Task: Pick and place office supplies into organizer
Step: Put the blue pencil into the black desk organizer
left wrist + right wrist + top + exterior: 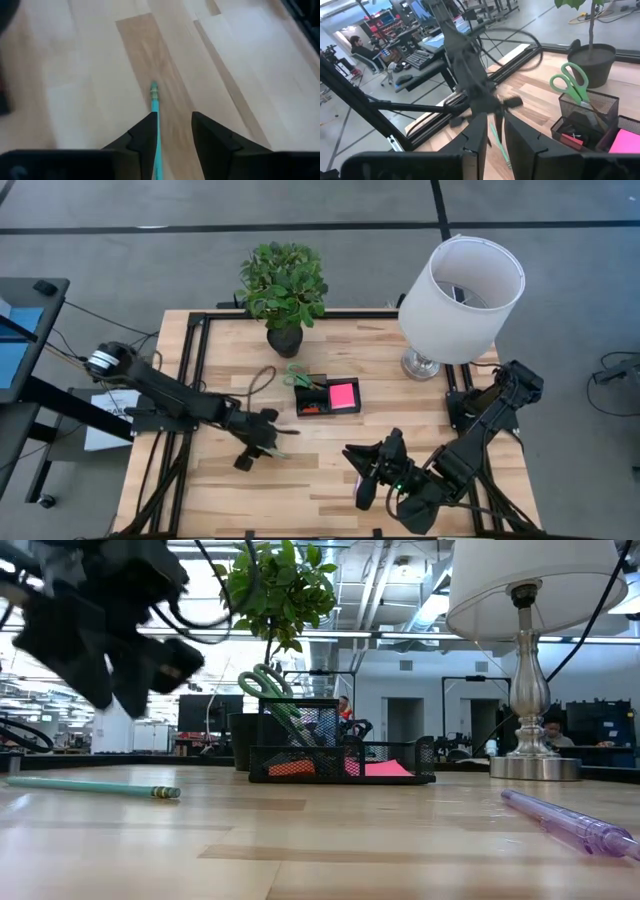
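I take the organizer (327, 397) as my reference. It is a black mesh desk tray resting on the wooden bench (320, 490), just in front of the potted plant (283, 292) and beside the base of the white table lamp (455, 295).

Organizer contents: a pink sticky-note pad (343, 394) lies flat in the compartment on the lamp side. Green-handled scissors (300, 376) stand tilted in the compartment on the plant side, handles up. Small red items (568, 138) sit low in the front section.

The left tool (265, 442) is above the bench, in front of the organizer and toward the left arm's side. My left wrist view shows its two fingers (145, 140) parted, with a teal pencil (155, 117) lying on the bench between them, appearing close to one finger. The pencil's metal end points away from the tool. The finger does not touch the pencil. In the low view the pencil (95, 786) lies flat on the bench and the tool (110, 635) hangs above it.

The right tool (362, 468) waits above the bench in front of the organizer, toward the lamp side. Its fingers (477, 137) stand a narrow gap apart and hold nothing.

A translucent purple pen (565, 821) lies flat on the bench, well apart from the organizer.
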Action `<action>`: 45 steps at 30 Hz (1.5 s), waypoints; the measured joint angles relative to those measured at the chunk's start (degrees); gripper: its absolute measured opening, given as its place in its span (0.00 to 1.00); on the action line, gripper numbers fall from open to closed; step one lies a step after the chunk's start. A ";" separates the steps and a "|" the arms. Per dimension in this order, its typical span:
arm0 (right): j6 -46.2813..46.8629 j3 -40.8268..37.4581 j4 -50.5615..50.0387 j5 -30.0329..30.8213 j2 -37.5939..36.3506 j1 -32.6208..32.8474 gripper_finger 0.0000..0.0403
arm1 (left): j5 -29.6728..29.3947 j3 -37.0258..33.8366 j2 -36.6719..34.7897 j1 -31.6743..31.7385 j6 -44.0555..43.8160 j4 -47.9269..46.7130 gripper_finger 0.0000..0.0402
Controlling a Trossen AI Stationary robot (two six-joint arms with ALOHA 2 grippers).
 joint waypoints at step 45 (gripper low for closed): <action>-6.60 0.02 1.11 -0.13 0.02 -5.64 0.15 | -7.60 -34.67 -15.05 -0.57 -10.90 43.78 0.28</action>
